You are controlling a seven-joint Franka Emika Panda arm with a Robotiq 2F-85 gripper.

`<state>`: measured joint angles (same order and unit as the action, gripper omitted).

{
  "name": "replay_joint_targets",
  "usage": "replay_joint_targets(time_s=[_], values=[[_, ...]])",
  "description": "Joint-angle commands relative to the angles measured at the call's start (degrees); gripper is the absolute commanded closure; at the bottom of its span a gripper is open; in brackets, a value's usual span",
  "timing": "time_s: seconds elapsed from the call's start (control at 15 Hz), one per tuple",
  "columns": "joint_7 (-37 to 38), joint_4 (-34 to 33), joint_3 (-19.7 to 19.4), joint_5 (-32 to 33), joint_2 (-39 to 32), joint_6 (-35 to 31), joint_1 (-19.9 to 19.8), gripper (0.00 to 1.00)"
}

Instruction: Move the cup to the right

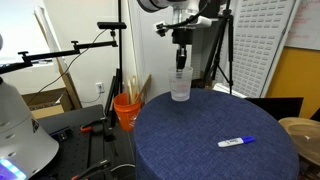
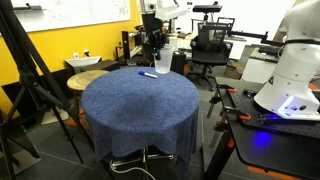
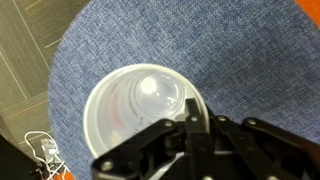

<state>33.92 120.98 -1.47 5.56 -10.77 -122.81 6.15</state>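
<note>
The cup, clear tapered plastic, is held upright above the edge of the round, blue woven tabletop. The claw is at its rim, pinching it. A marker lies well apart, with an orange bucket beyond.

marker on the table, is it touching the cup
No, the marker lies flat on the blue tablecloth, well apart from the clear cup held upright above the far edge.

My arm is white with dark joints, ending in a black wrist block. Up close, my jaws are glossy black hinged bars joined by round pins.
</note>
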Motion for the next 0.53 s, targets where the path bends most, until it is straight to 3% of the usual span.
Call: replay_joint_targets(time_s=[0.0,0.47], values=[[1.4,3.0,-1.3,-1.1,1.7,-2.7,-2.5,0.99],[0.0,7.6,-1.8,-2.7,0.7,-10.4,-4.3,0.99]])
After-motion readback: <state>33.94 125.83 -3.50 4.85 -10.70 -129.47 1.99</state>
